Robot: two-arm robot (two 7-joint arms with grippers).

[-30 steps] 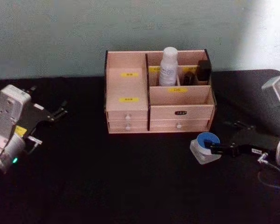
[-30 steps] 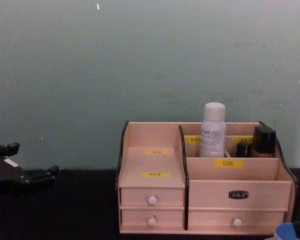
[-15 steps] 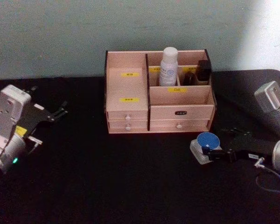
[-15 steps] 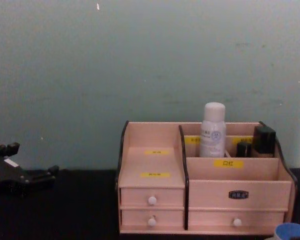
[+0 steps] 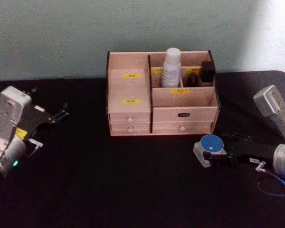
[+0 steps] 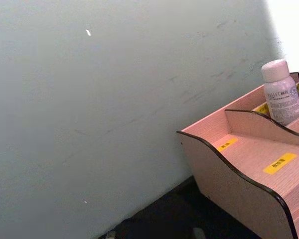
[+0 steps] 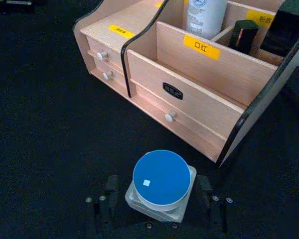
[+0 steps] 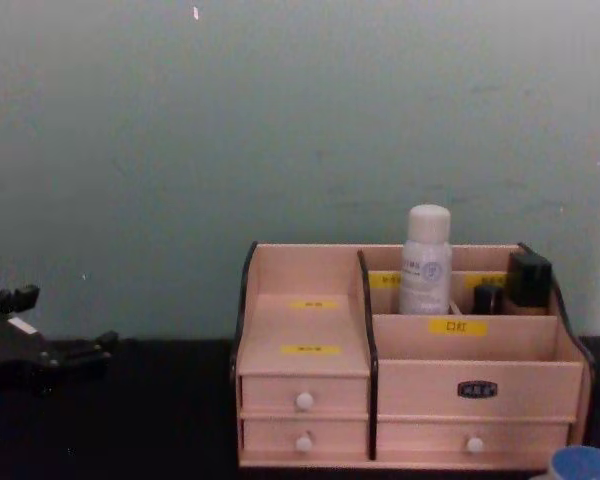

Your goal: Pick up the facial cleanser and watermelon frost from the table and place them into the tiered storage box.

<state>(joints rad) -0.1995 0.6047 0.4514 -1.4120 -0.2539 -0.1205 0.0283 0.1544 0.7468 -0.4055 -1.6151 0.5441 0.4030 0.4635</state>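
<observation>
Now, right gripper: held low over the desk, just in front of the right end of the tiered storage box. Its jaws are spread, one on each side of the watermelon frost, and are not seen pressed onto it.
Watermelon frost, place: a small jar with a round blue lid on a pale square base. It is stood on the desk near the box's front right corner, apart from it.
Watermelon frost, heading: the lid is faced straight up and the axis is taken as vertical. The body is squat, so no long axis along the desk is noted.
Tiered storage box: set at the back middle of the desk, drawers turned toward the robot.
Facial cleanser: a white bottle, judged to be this item. It is stood upright in a rear compartment, cap up, long axis vertical.
Dark containers: lodged in the rear compartments to the right of the bottle.
Left gripper: parked at the desk's left, well apart from the box. Its jaws are open and empty.
Done: the cleanser is judged as placed.
Left: the jar is to be gripped, lifted and set into a compartment. The grasp is judged not yet closed.
</observation>
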